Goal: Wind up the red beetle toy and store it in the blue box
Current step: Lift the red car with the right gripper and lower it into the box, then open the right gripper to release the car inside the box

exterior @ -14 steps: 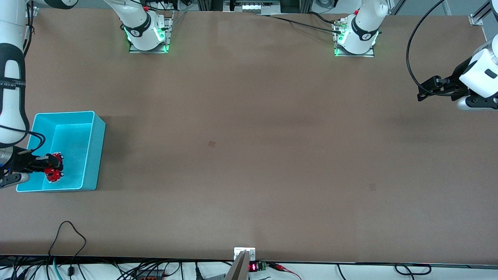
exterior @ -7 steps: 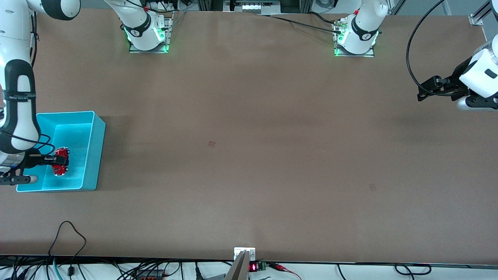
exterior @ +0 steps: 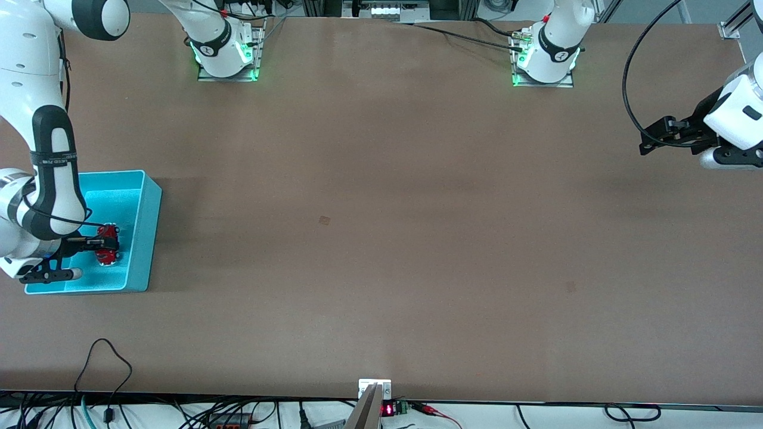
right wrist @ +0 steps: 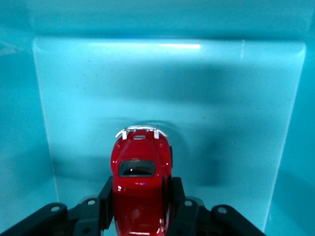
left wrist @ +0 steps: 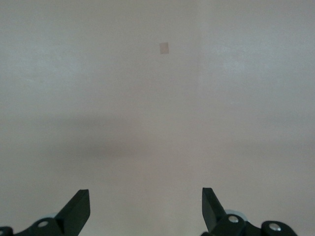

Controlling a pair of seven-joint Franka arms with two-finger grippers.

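Observation:
The red beetle toy point(exterior: 108, 243) point(right wrist: 140, 179) is pinched by its sides in my right gripper point(exterior: 102, 243) point(right wrist: 140, 196), which is shut on it. Gripper and toy are inside the blue box point(exterior: 150, 205), above the box's floor point(right wrist: 167, 98), in the half nearer the front camera. The box stands at the right arm's end of the table. I cannot tell whether the toy's wheels touch the floor. My left gripper point(exterior: 647, 143) point(left wrist: 146, 209) waits over bare table at the left arm's end, open and holding nothing.
The brown table point(exterior: 381, 238) spreads wide between the box and the left arm. Both arm bases point(exterior: 226, 50) point(exterior: 545, 56) stand along its farthest edge. Cables point(exterior: 107, 357) hang by the edge nearest the front camera.
My right gripper has carried the toy across the inside of the box, away from the table's end and toward the box's inner wall. The left arm has not moved.

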